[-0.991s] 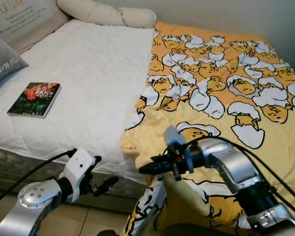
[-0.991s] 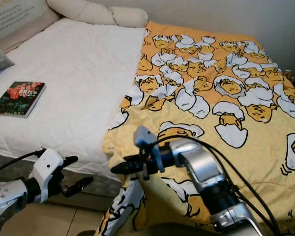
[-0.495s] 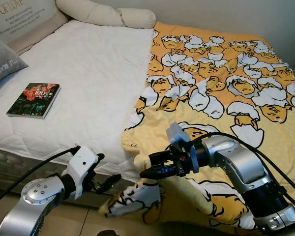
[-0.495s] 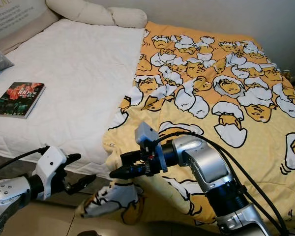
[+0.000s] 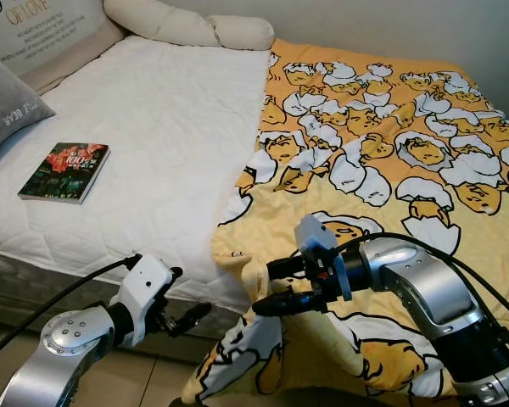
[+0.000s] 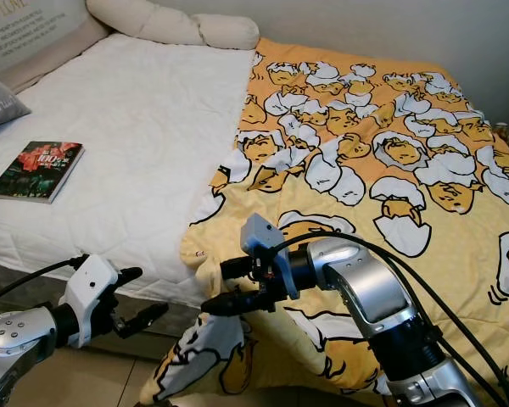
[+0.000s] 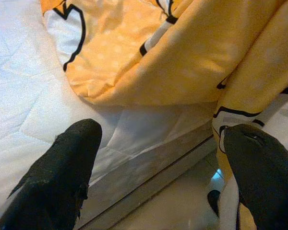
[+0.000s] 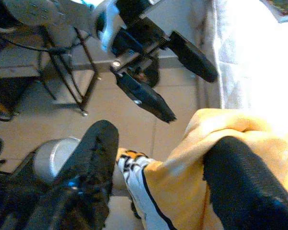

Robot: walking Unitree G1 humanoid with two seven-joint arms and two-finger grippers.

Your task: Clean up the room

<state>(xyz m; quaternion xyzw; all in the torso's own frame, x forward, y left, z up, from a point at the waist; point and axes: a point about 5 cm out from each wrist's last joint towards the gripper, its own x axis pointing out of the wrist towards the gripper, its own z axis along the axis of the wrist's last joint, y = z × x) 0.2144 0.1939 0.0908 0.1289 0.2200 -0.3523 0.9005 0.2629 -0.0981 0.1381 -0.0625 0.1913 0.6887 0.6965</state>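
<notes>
Blanket corner (image 5: pixel 253 280): draped over the bed's (image 5: pixel 153 127) near edge.
Right gripper (image 5: pixel 271 288): fingers parted astride that corner, nearer.
Left gripper (image 5: pixel 182 297): spread, empty, just beside.

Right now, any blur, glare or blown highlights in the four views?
Eye views: sharp, evenly lit, book readable. Left wrist view: fingers soft, close to the lens. Right wrist view: white mattress overexposed, floor dim and bluish, yellow blanket soft.

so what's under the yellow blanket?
The yellow blanket covers the bed's right half; the white mattress runs under its edge, and anything else beneath is hidden. Its corner hangs over the bed's front edge, at the right gripper.
</notes>
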